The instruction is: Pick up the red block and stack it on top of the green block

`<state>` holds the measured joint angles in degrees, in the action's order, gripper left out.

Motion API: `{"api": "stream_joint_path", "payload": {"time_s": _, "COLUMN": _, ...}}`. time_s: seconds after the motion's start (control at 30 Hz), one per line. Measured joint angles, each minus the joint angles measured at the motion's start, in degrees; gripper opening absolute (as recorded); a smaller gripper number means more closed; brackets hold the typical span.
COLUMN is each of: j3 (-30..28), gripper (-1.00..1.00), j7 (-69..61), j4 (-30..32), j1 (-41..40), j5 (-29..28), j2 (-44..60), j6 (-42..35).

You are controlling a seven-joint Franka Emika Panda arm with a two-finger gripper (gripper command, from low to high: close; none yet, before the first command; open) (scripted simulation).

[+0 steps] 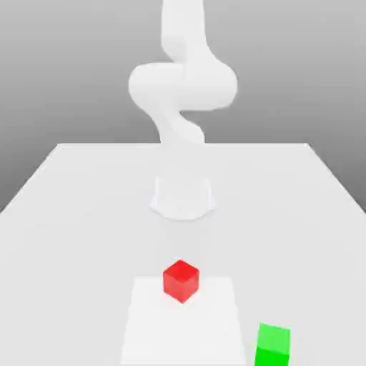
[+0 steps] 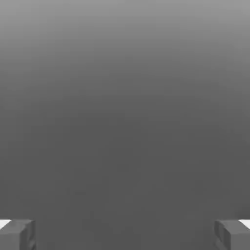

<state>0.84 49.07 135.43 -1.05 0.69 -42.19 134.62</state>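
Op: Grey gradient backdrop, smooth pale tabletop (image 1: 78, 250). Status?
Eng: Your two-finger gripper (image 2: 125, 235) has its fingers spread wide, nothing between them. Glossy red cube-shaped block (image 1: 181, 281) sits at the far edge of the flat white square (image 1: 182, 329), one corner toward the camera. Bright green block (image 1: 273, 347) is off the square, toward the exterior view's right.
Op: Risks?
Eng: If you close without matching the red block's yaw, you'd likely pinch corners and spin it. If you release off-centre, it could topple off green.
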Motion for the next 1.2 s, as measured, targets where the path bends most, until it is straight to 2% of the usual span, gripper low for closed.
{"api": "stream_joint_path", "payload": {"time_s": 0.37, "j3": 5.35, "gripper": 0.0, "j7": 18.15, "j4": 18.93, "j1": -5.05, "j5": 2.66, "j2": 19.64, "j6": 15.03}}
{"api": "stream_joint_path", "payload": {"time_s": 0.57, "j3": 7.92, "gripper": 0.0, "j7": 31.01, "j4": 29.76, "j1": -7.51, "j5": 1.98, "j2": 34.13, "j6": 25.73}}
{"api": "stream_joint_path", "payload": {"time_s": 0.7, "j3": 6.54, "gripper": 0.0, "j7": 37.09, "j4": 30.49, "j1": -7.78, "j5": -3.18, "j2": 45.39, "j6": 34.66}}
{"api": "stream_joint_path", "payload": {"time_s": 0.8, "j3": 2.51, "gripper": 0.0, "j7": 39.61, "j4": 29.69, "j1": -4.47, "j5": -6.47, "j2": 51.83, "j6": 40.12}}
{"api": "stream_joint_path", "payload": {"time_s": 0.83, "j3": 1.78, "gripper": -1.0, "j7": 39.89, "j4": 29.55, "j1": -3.82, "j5": -6.82, "j2": 52.9, "j6": 41.05}}
{"api": "stream_joint_path", "payload": {"time_s": 1.03, "j3": 1.46, "gripper": -1.0, "j7": 40.21, "j4": 29.47, "j1": -3.56, "j5": -7.22, "j2": 53.45, "j6": 41.62}}
{"api": "stream_joint_path", "payload": {"time_s": 1.2, "j3": 4.56, "gripper": -1.0, "j7": 36.91, "j4": 30.63, "j1": -5.4, "j5": -2.68, "j2": 45.59, "j6": 34.91}}
